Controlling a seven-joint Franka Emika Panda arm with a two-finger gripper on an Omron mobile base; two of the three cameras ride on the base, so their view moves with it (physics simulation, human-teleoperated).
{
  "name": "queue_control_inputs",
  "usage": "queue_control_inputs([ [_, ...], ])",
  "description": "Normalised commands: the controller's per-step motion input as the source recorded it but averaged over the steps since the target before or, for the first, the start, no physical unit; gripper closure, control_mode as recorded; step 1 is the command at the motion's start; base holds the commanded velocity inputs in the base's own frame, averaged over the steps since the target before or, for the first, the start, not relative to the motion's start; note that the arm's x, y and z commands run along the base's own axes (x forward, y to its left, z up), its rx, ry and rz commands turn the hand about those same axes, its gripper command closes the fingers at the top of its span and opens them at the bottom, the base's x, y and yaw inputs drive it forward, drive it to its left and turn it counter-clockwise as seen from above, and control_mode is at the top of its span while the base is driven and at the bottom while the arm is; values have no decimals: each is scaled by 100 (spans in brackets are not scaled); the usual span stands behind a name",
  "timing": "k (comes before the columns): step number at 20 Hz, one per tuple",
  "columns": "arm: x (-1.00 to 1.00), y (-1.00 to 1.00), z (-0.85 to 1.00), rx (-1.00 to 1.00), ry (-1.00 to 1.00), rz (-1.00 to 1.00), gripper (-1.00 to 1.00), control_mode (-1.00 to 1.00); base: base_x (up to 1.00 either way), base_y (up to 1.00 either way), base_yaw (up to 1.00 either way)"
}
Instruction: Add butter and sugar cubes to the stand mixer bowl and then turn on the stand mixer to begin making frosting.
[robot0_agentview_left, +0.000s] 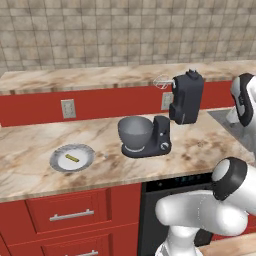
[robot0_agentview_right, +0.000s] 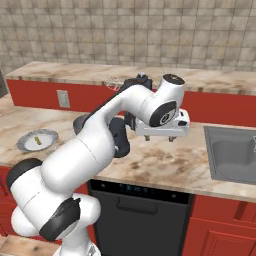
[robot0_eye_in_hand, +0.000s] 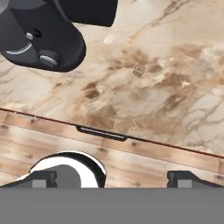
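Nothing appears done yet: the butter (robot0_agentview_left: 71, 158) lies on the plate (robot0_agentview_left: 88, 162) left of the mixer (robot0_agentview_left: 167, 120), the sugar cube (robot0_eye_in_hand: 138, 71) on the counter (robot0_eye_in_hand: 175, 109). The bowl (robot0_agentview_left: 134, 132) looks empty. The gripper (robot0_eye_in_hand: 113, 178) hovers wide open, holding nothing.

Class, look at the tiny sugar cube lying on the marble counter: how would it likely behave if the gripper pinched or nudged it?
The sugar cube is a mere speck, so probably very light. Its flat faces suggest it would slide rather than roll on the counter. Being so small, it may slip from the fingers.
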Motion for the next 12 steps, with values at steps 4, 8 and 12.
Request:
queue_control_inputs([
  [4, 29, -6, -55, 6, -11, 28, -100, -100, 0, 0, 0],
  [8, 35, 0, -49, 7, -13, 30, -100, -100, 0, 0, 0],
  [12, 38, 0, -33, 5, -11, 33, -100, -100, 0, 0, 0],
])
